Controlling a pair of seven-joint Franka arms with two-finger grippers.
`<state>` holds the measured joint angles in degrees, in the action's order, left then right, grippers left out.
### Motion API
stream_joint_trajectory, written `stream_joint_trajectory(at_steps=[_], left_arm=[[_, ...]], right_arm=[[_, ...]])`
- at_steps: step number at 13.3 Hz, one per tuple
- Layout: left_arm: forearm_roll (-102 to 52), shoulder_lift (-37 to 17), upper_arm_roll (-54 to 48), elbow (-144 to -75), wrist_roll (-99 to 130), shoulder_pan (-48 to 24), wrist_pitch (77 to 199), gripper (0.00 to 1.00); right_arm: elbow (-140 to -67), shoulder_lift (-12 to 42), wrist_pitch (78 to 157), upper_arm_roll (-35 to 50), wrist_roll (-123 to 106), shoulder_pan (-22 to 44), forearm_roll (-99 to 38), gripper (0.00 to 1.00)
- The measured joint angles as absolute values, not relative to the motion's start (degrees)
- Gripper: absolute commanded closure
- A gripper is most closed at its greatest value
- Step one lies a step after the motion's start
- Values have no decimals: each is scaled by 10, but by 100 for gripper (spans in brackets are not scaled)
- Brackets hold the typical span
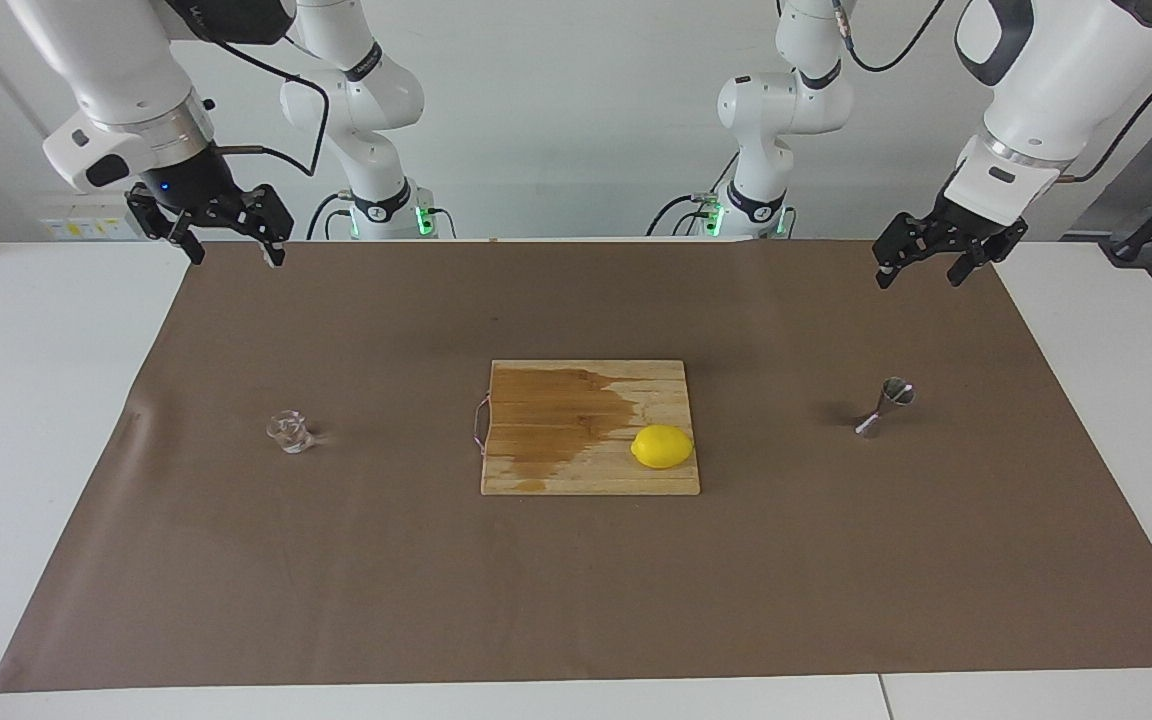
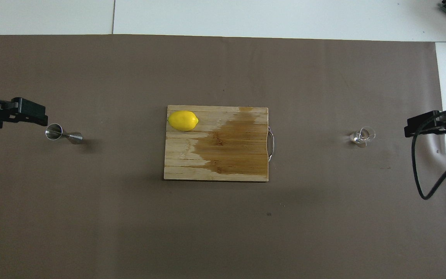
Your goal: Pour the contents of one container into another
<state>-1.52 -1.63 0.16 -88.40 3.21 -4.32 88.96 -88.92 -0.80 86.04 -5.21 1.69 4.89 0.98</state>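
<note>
The glass cup (image 1: pixel 290 431) stands upright on the brown mat (image 1: pixel 576 600) that covers the surface (image 1: pixel 36 400), toward the right arm's end, well apart from the cutting board (image 1: pixel 576 470). You will find it clear and squat, with nothing touching it. The steel jigger (image 1: pixel 888 406) stands upright on the same mat toward the left arm's end, also well apart from the board and untouched.

Between the two lies the wooden cutting board, at the middle of the mat. A large dark wet-looking patch covers much of its top. A yellow lemon (image 1: pixel 662 446) rests on the board at the corner farther from the robots, on the side toward the jigger. A thin metal handle (image 2: pixel 271 143) sits on the board's edge toward the cup.

Your right gripper (image 1: pixel 228 248) hangs in the air over the mat, at the cup's end; its fingers stand spread apart and carry nothing. Your left gripper (image 1: pixel 921 272) hangs likewise over the mat at the jigger's end, fingers parted and empty. Neither gripper touches any object.
</note>
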Motion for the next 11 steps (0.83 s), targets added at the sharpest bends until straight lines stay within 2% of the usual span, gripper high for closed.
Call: stream_joint_trajectory(at_steps=[11], left_arm=[[-15, -12, 2, -890, 23, -43, 889, 0]], right_arm=[[-889, -8, 860, -52, 17, 49, 10, 0]])
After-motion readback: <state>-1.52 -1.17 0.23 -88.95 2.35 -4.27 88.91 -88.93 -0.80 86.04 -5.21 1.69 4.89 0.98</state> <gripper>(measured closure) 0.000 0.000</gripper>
